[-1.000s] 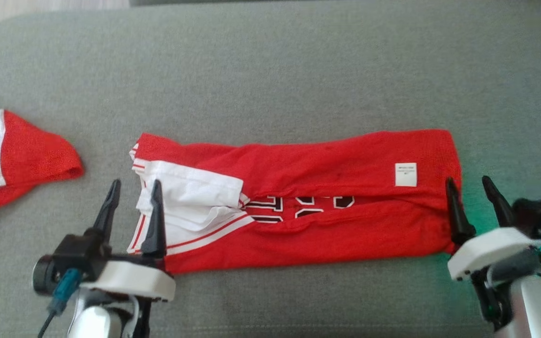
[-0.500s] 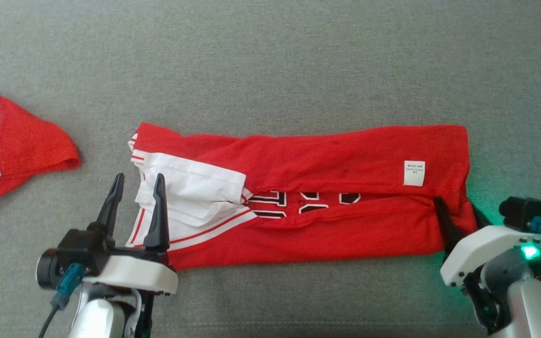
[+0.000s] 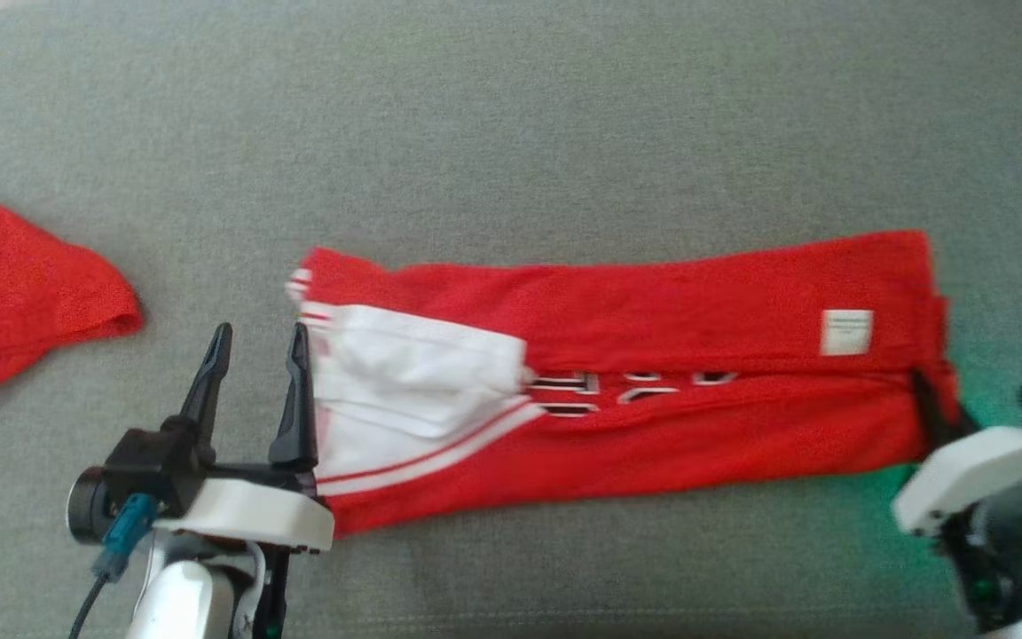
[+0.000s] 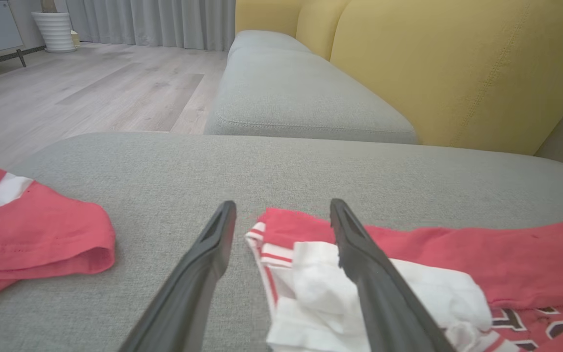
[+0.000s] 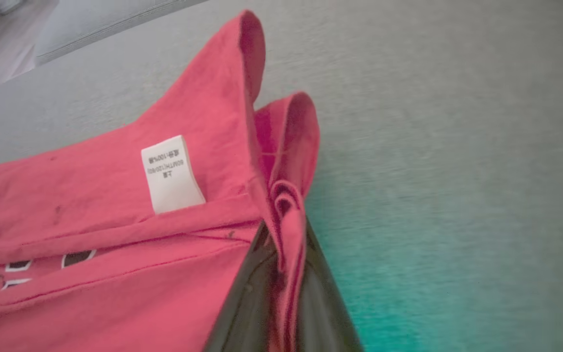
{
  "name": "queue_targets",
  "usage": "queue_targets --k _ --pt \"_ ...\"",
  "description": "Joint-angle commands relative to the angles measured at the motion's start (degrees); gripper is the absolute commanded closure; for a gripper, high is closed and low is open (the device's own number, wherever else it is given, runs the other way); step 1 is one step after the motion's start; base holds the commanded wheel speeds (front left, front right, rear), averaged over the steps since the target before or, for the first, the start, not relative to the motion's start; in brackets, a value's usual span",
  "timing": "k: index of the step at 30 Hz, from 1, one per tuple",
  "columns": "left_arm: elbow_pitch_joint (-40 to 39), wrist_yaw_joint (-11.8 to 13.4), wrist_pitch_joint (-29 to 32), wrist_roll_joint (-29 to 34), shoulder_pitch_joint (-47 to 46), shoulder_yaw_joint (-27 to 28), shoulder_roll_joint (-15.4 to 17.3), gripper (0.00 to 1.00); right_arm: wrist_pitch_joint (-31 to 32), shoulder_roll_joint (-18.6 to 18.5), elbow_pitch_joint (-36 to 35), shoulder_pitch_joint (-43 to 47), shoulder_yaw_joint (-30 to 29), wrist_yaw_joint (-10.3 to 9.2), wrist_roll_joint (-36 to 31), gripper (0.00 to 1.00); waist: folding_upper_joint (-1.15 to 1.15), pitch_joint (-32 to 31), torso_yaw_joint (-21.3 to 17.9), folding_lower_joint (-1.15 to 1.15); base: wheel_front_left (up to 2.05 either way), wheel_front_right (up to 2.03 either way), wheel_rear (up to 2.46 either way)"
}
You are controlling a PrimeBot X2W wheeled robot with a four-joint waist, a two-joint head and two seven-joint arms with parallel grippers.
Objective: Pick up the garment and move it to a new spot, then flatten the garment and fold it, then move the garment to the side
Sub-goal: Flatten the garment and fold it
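The garment (image 3: 653,302) is a red jersey with white trim, folded into a long strip across the grey cushion (image 3: 511,133). My right gripper (image 3: 941,408) is shut on the strip's right end. In the right wrist view the red hem (image 5: 286,230) is bunched between the dark fingers (image 5: 252,303), beside the white label (image 5: 171,173). My left gripper (image 3: 260,330) stands open at the strip's left end, its right finger against the white trim (image 3: 404,382). In the left wrist view the trim's edge (image 4: 262,239) lies between the left gripper's (image 4: 282,203) open fingers.
A second red and white garment (image 3: 32,293) lies at the cushion's left edge, also in the left wrist view (image 4: 32,234). Beyond are another grey seat cushion (image 4: 291,93), a yellow backrest (image 4: 457,63) and wooden floor (image 4: 91,88). Green light glows on the cushion near my right wrist.
My right gripper has shut on the garment's right end, and the strip has slid to the right, away from the left gripper. The left gripper stays open in place.
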Motion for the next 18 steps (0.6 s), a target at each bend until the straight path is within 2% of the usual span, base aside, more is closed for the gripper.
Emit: queue_targets --k 1,6,10,13,18 --pt "-1.7 0.5 -0.7 -0.5 -1.5 1.6 0.7 0.0 0.4 -2.2 -2.6 -2.1 -1.7 0.37 0.1 1.0 0.0 -0.4 -0.3 0.0 0.0 0.0 0.0" --pt "-1.4 0.6 -0.9 -0.8 -1.4 1.4 0.5 0.0 2.3 -4.7 -3.5 -2.4 -9.4 0.37 -0.3 1.0 0.0 -1.4 -0.6 0.0 0.0 0.0 0.0" --pt "-1.0 0.9 -1.1 -1.1 -1.0 1.3 0.4 0.0 4.6 -5.3 -5.9 -2.7 -11.5 0.37 -0.5 1.0 0.0 -2.5 -1.0 0.0 0.0 0.0 0.0" --pt "-0.7 0.9 -1.2 -1.3 -0.7 1.2 0.5 0.0 6.2 -4.4 -9.4 -3.3 -9.4 0.37 -0.2 1.0 0.0 -3.4 -1.4 0.0 0.0 0.0 0.0" --pt "-0.5 1.0 -1.1 -1.4 -0.3 1.0 0.7 0.0 9.5 -2.2 -16.6 -4.1 0.1 0.37 2.7 1.0 0.0 -4.9 -1.7 0.0 0.0 0.0 0.0"
